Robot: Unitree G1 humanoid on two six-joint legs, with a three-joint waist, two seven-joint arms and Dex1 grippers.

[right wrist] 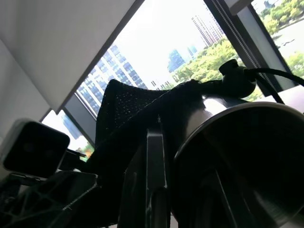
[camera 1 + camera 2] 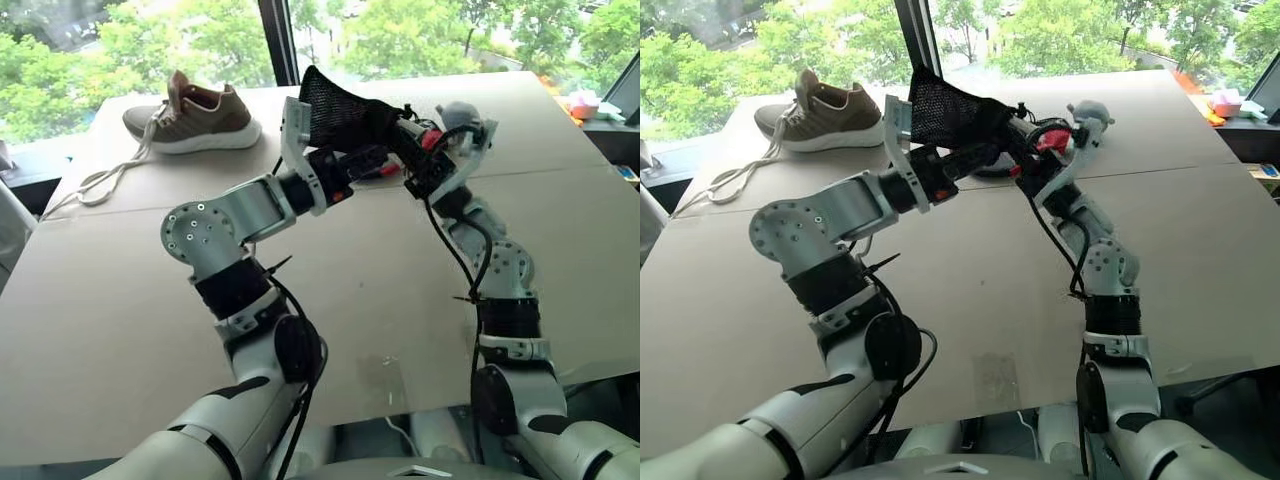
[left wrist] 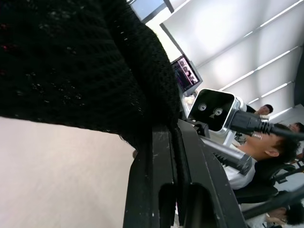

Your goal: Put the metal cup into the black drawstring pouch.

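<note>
Above the far half of the table (image 2: 120,330), we are holding the black drawstring pouch (image 2: 340,112) up between both arms.

Our left pincer (image 2: 372,152) is pressing its fingers (image 3: 161,180) together, pinching the pouch's mesh fabric at one side, and the bag is hanging clear of the table. Our right pincer (image 2: 412,135) is sitting pressed together at the pouch's other side; in the right wrist view the metal cup (image 1: 242,156) is lying right against its fingers (image 1: 154,175), with the black fabric draped over the cup's upper part. We cannot tell how far the cup is sitting inside. A brown sneaker (image 2: 195,118) is resting on the table's far left, well apart.
</note>
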